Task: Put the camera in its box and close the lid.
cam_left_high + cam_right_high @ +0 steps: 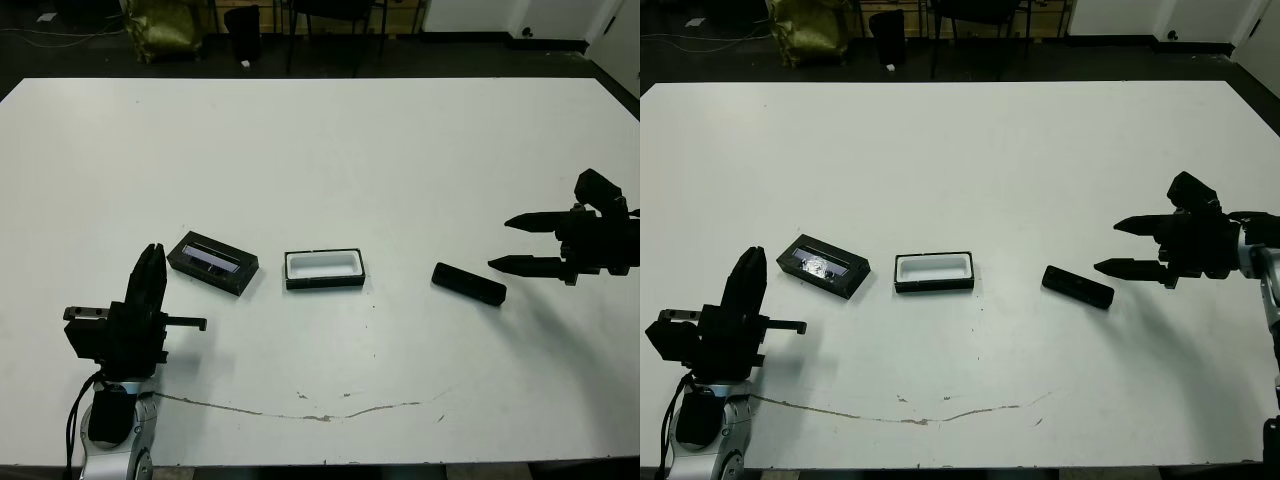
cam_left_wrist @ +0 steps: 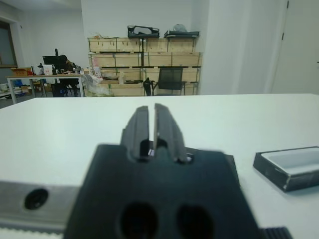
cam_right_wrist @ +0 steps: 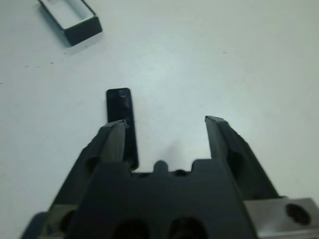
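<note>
I had the three pieces laid out apart in a row across the table (image 1: 320,150), which suited a one-at-a-time job: the lid (image 1: 213,263) lay just ahead of my left gripper (image 1: 150,262), the box (image 1: 323,269) sat open side up in the middle with its white lining showing, and the camera (image 1: 468,283) lay flat on the bare surface close to my right gripper (image 1: 520,243). Nothing was stacked or touching, so I judged each piece could be taken without disturbing the others.

The right gripper was the working one. It hung spread wide, holding nothing, its two fingers pointing across toward the camera. In the right wrist view the camera (image 3: 122,119) ran out from beside one fingertip rather than lying centred in the gap, so I reckoned the hand needed a sideways shift before it could close across the camera's narrow width. The box (image 3: 70,20) lay well beyond the camera from that hand, along the same line of reach.

The left gripper pointed forward, roughly level, with its fingers (image 2: 169,132) pressed together but for a thin slit, empty, with the box (image 2: 291,167) off to one side of it.
</note>
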